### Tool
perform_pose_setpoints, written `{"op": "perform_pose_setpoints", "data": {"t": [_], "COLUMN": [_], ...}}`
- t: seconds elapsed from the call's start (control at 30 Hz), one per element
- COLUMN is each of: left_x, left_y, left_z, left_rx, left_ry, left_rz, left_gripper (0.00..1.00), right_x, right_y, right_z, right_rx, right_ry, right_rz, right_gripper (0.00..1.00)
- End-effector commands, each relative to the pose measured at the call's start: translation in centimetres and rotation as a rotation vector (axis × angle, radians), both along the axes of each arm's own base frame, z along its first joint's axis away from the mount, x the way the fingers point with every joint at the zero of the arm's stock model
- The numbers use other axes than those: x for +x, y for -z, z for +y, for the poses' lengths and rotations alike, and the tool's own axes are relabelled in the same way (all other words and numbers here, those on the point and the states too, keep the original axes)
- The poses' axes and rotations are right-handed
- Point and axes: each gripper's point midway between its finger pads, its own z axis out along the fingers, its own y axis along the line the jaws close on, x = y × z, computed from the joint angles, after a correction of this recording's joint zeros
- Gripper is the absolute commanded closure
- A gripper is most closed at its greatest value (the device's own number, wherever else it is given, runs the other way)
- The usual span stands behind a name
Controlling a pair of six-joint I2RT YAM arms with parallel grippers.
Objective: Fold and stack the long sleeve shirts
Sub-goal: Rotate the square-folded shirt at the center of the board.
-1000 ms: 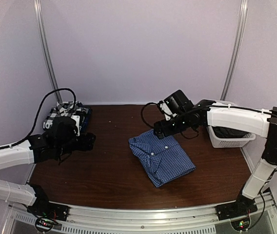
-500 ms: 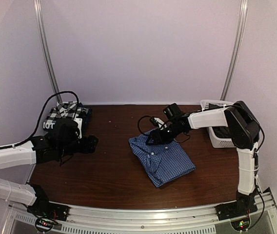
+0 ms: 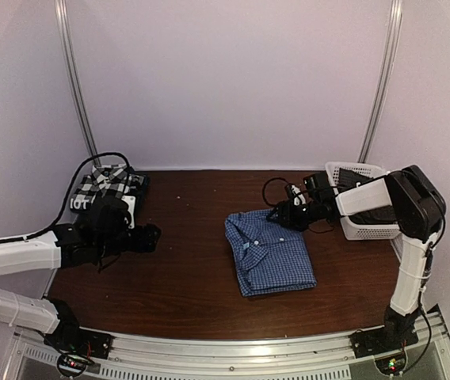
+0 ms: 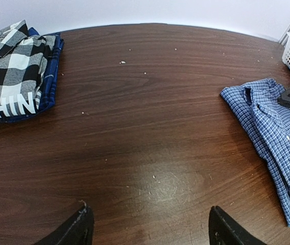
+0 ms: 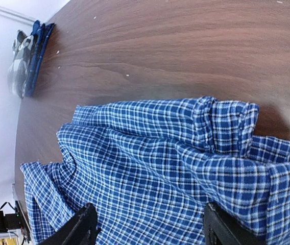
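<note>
Right tool (image 5: 148, 219) spread over blue check shirt (image 5: 160, 153), folds plain only in its wrist view; left tool (image 4: 148, 219) spread, empty.

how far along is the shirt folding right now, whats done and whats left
Done: the plaid shirt lies folded on the navy shirt, stacked at the far left. In hand: the blue check shirt lies folded mid-table, with the right hand open over its far edge; the left hand hovers open, holding nothing. Left: moving that shirt onto the stack. The white basket holds something dark, possibly another shirt.
</note>
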Motion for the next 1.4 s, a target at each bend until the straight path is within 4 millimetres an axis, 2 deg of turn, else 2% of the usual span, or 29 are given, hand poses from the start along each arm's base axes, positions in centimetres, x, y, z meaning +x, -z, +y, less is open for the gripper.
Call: {"op": "perform_pose_setpoints", "data": {"t": [0.0,0.07,0.13,0.17,0.33,0.47,0.67,0.8,0.93,1.07,1.13,1.2,1.23,1.3,1.33,1.37], "left_x": [0.6,0.7,0.7,0.7,0.8,1.1,1.5,1.7,2.0,2.1,2.0,1.9,1.8,1.7,1.7,1.6], "left_y": [-0.4,-0.3,-0.1,0.0,0.0,-0.2,-0.6,-0.7,-0.5,-0.3,-0.2,0.0,0.2,0.2,0.3,0.2], "left_z": [-0.5,-0.7,-0.8,-0.9,-1.2,-1.6,-2.1,-2.3,-2.4,-2.2,-1.9,-1.5,-1.3,-0.8,-0.5,-0.3], "left_rx": [-0.040,-0.040,-0.041,-0.043,-0.050,-0.056,-0.067,-0.075,-0.065,-0.053,-0.048,-0.043,-0.041,-0.043,-0.042,-0.044], "left_ry": [0.002,0.007,0.011,0.013,0.022,0.031,0.033,0.028,0.025,0.015,0.004,-0.011,-0.018,-0.034,-0.044,-0.050], "left_rz": [-0.028,-0.024,-0.022,-0.021,-0.021,-0.022,-0.021,-0.024,-0.020,-0.017,-0.013,-0.006,0.000,0.007,0.011,0.011], "left_gripper": [0.21,0.21,0.21,0.21,0.21,0.21,0.21,0.21,0.21,0.21,0.21,0.21,0.21,0.21,0.21,0.21], "right_x": [-0.3,-1.7,-3.8,-4.9,-10.9,-14.4,-18.4,-20.5,-22.0,-22.7,-22.9,-23.2,-22.9,-24.2,-24.4,-24.8], "right_y": [-2.7,-3.4,-3.2,-3.7,-2.0,-0.4,1.3,1.4,1.6,1.2,1.2,1.3,0.0,-0.1,-0.6,-0.5], "right_z": [-3.1,-4.6,-6.0,-6.3,-7.9,-8.3,-7.0,-4.7,-1.9,3.3,6.8,11.4,14.9,20.0,22.2,23.3], "right_rx": [-0.041,-0.088,-0.134,-0.145,-0.236,-0.253,-0.223,-0.197,-0.202,-0.166,-0.161,-0.151,-0.118,-0.127,-0.125,-0.149], "right_ry": [0.162,0.200,0.219,0.221,0.240,0.234,0.184,0.121,0.050,-0.049,-0.123,-0.227,-0.284,-0.422,-0.465,-0.502], "right_rz": [-0.089,-0.108,-0.099,-0.105,-0.056,-0.017,0.027,0.027,0.027,0.000,-0.011,-0.027,-0.058,-0.098,-0.119,-0.132], "right_gripper": [0.25,0.23,0.20,0.19,0.17,0.17,0.16,0.17,0.18,0.18,0.18,0.18,0.18,0.18,0.18,0.18]}}
